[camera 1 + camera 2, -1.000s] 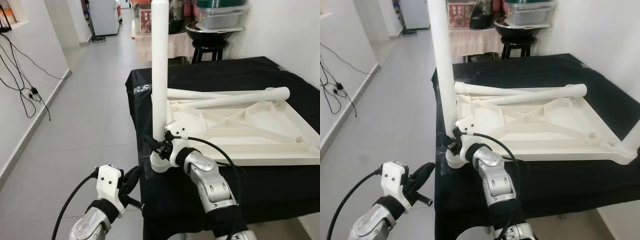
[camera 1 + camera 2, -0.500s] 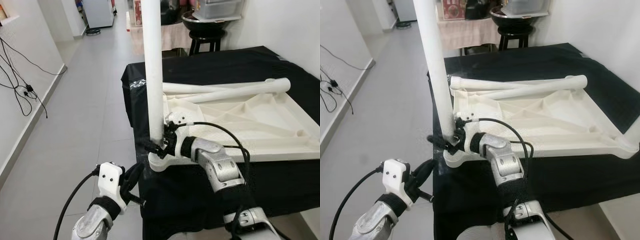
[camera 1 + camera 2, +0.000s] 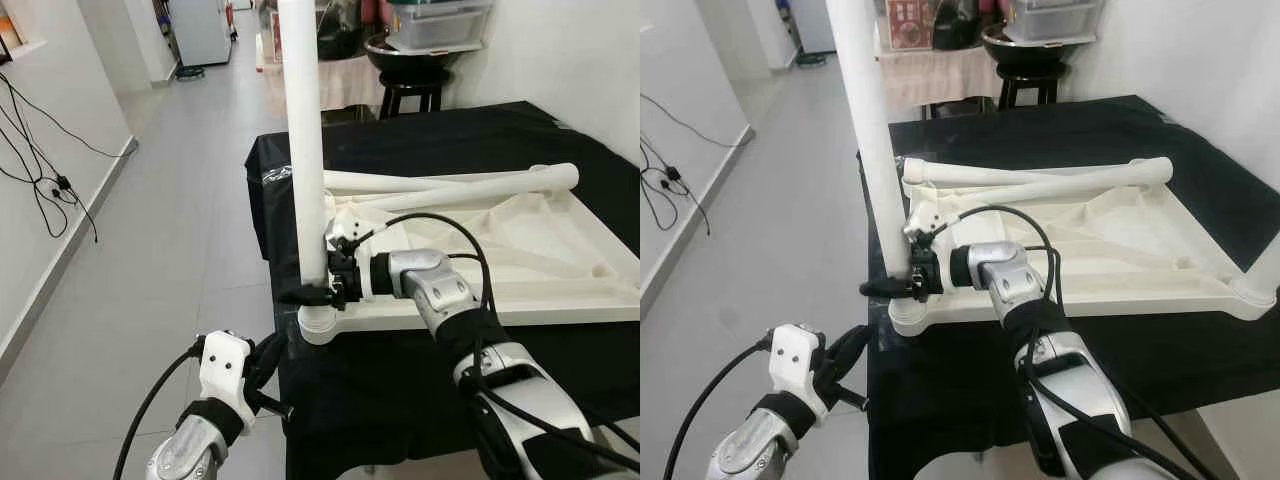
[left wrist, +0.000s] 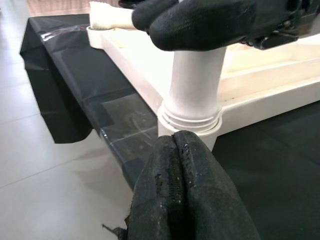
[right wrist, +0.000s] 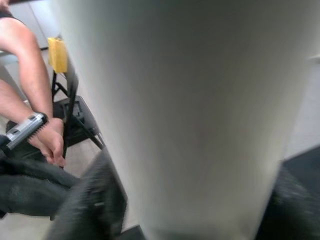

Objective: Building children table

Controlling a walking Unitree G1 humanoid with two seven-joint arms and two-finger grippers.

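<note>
The white children's table top (image 3: 520,270) lies upside down on a table with a black cover (image 3: 470,130). A white leg (image 3: 303,150) stands upright in the top's near left corner socket (image 4: 192,125). My right gripper (image 3: 312,292) is shut on this leg just above the socket, its fingers (image 5: 95,200) on either side of the tube. Two more loose legs (image 3: 450,190) lie across the top's far edge. A white post (image 3: 1262,270) rises at the near right corner. My left gripper (image 3: 272,372) hangs shut, low in front of the table's corner, holding nothing.
Grey tiled floor (image 3: 170,230) stretches along the table's left side, with cables (image 3: 50,180) by the left wall. A black stool (image 3: 415,85) carrying a bowl and a plastic box stands beyond the table. A person's bare legs are in the right wrist view.
My right forearm has swung from in front of the table round to over the table top, still gripping the upright leg. The left gripper has stayed low. The camera has shifted a little.
</note>
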